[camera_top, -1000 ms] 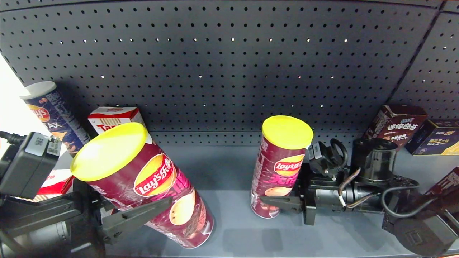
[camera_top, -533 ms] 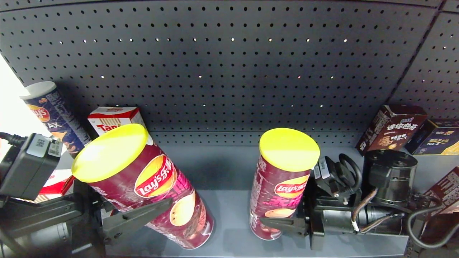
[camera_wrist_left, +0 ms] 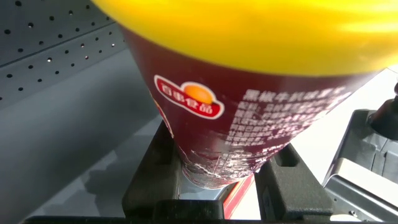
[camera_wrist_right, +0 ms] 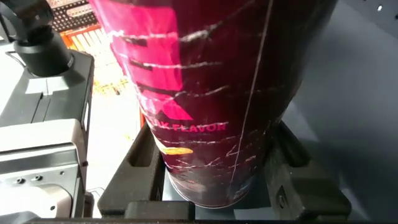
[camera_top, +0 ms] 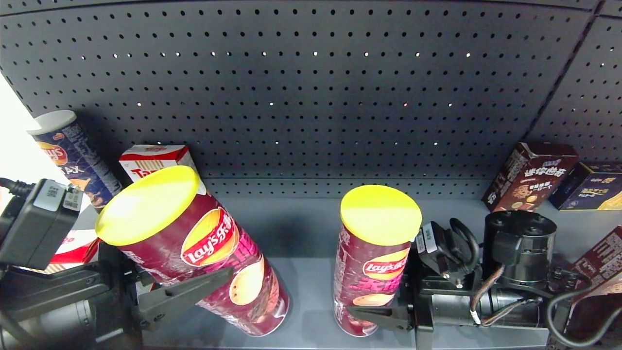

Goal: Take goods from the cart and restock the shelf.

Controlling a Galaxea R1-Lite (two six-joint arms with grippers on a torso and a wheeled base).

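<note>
Shelving underway. Right gripper (camera_wrist_right: 214, 180) clamps an upright can (camera_top: 371, 265), lower centre, low over the shelf (camera_top: 301, 243). Left gripper (camera_wrist_left: 219, 186) clamps a tilted can (camera_top: 204, 248), lower left. Next, I'd guess: seat the upright one squarely, then release.

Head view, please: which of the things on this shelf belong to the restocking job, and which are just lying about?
Job in hand: left maroon can, gripped by the left hand; right maroon can, gripped by the right hand; shelf board.
Lying about: blue can, red-and-white box, brown box, dark blue box.
</note>
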